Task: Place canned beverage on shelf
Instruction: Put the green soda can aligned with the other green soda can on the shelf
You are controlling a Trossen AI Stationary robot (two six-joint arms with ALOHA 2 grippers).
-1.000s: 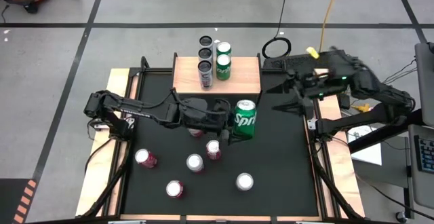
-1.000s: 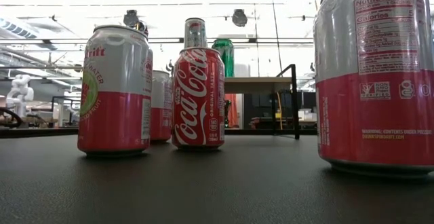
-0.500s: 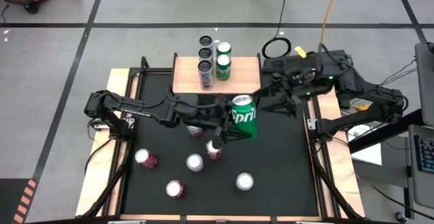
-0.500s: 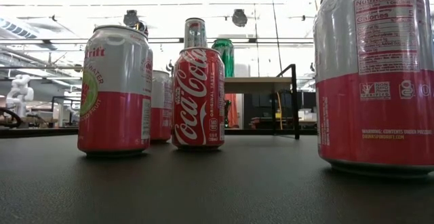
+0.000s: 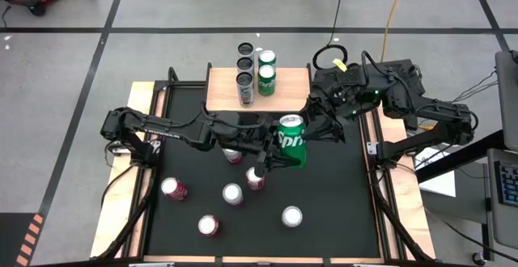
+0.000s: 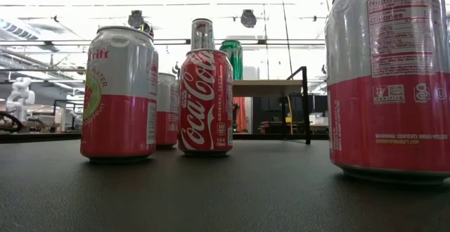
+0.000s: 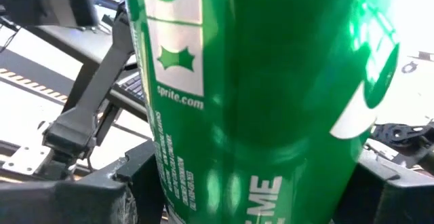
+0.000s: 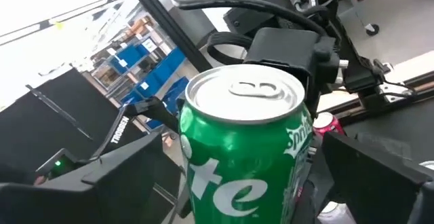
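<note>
While the handover is under way: both arms meet over the middle of the table, just near of the shelf.
Sprite can [image 5: 292, 141]: green, upright, lifted above the black table top [image 5: 340, 194], between the two grippers.
Left gripper [image 5: 271, 148]: clamped on the can from the left side; its wrist view is filled by the green label.
Right gripper [image 5: 318, 127]: fingers spread wide, one on either side of the can's upper part in its wrist view; whether they touch it cannot be told.
Shelf [image 5: 295, 97]: small light-wood board at the far edge, carrying five cans [image 5: 245, 87] near its middle; its ends are bare.
Doing this step well: likely the right fingers should close squarely on the can body before the left lets go, keeping it upright.
Loose cans [image 5: 232, 193]: several stand on the near side, well apart from the action.
</note>
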